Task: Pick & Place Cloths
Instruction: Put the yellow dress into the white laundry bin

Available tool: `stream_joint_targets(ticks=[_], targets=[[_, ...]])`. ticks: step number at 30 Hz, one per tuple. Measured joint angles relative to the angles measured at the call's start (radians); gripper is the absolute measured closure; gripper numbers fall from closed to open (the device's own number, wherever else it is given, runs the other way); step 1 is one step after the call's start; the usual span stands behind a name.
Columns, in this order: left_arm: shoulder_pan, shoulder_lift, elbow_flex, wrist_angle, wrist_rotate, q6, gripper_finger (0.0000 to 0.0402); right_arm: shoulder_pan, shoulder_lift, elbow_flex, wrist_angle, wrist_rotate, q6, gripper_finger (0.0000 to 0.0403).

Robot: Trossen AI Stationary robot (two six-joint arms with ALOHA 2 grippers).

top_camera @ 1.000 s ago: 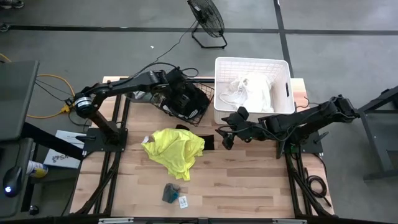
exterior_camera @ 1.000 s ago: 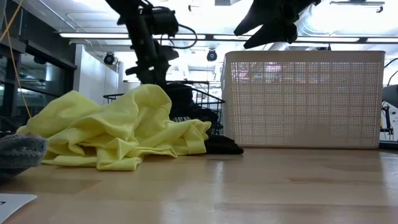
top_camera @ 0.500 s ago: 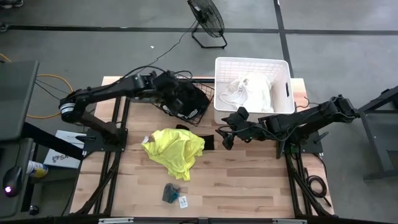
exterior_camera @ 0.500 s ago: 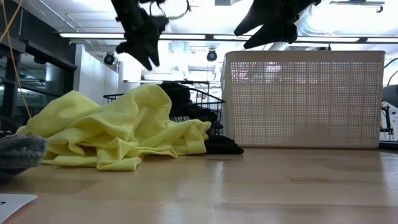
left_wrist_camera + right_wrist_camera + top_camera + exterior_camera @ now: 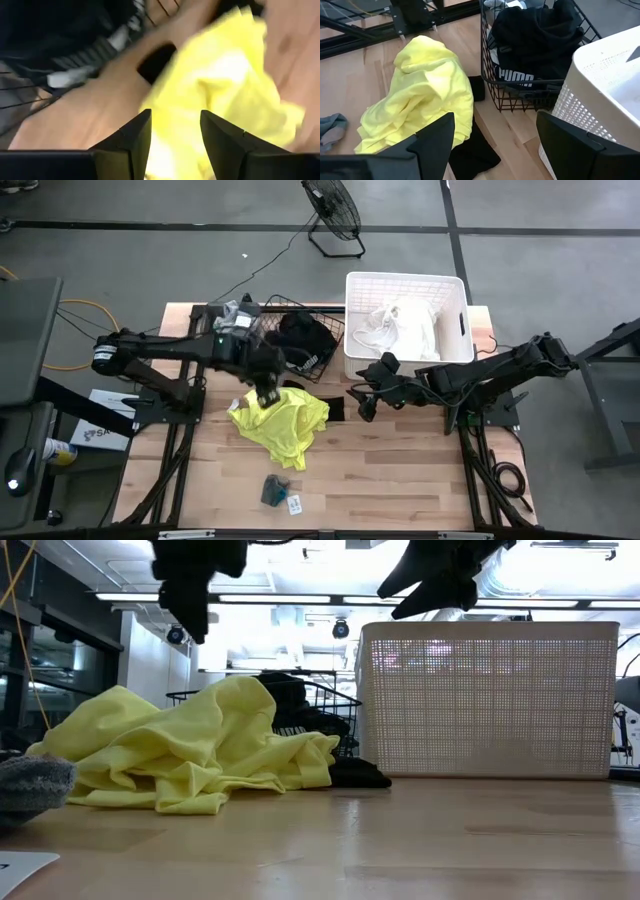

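Note:
A neon yellow cloth (image 5: 282, 422) lies crumpled on the wooden table, partly over a black cloth (image 5: 336, 408). My left gripper (image 5: 266, 394) hangs open above the yellow cloth's far edge, pointing steeply down; the left wrist view shows yellow cloth (image 5: 225, 85) below its gripper (image 5: 175, 137), with nothing between the fingers. Black cloths (image 5: 305, 340), one with white lettering (image 5: 517, 77), fill the black wire basket (image 5: 335, 330). A white cloth (image 5: 400, 328) lies in the white tub (image 5: 455, 290). My right gripper (image 5: 358, 402) waits wide open in the air by the tub's near side.
A small grey cloth (image 5: 272, 490) and a card (image 5: 295, 503) lie near the table's front edge. Basket and tub stand side by side at the far edge. Bare wood (image 5: 400, 470) stretches across the near right. A fan (image 5: 335, 215) stands on the floor beyond.
My left gripper has risen out of the wire basket and swung toward the table's near edge and slightly left, now hanging over the yellow cloth's far edge. The gap between its fingers looks unchanged. The cloths have not moved.

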Motion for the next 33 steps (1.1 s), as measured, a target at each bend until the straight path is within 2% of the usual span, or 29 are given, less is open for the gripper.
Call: stream_joint_targets(ticks=[11, 20, 23, 27, 33], targets=[[-0.182, 0.008, -0.083, -0.047, 0.004, 0.072, 0.0238, 0.000, 0.000, 0.000, 0.000, -0.029, -0.037, 0.0128], [-0.227, 0.008, -0.164, 0.017, -0.044, 0.040, 0.0232, 0.000, 0.000, 0.000, 0.000, -0.029, -0.065, 0.0128], [-0.225, 0.011, -0.200, 0.024, -0.046, 0.041, 0.0205, 0.000, 0.000, 0.000, 0.000, -0.029, -0.068, 0.0128], [-0.224, 0.018, -0.262, 0.061, -0.043, 0.075, 0.0151, 0.000, 0.000, 0.000, 0.000, -0.029, -0.074, 0.0128], [-0.224, 0.017, -0.354, 0.184, -0.050, 0.133, 0.0084, 0.000, 0.000, 0.000, -0.004, -0.029, -0.074, 0.0128]])
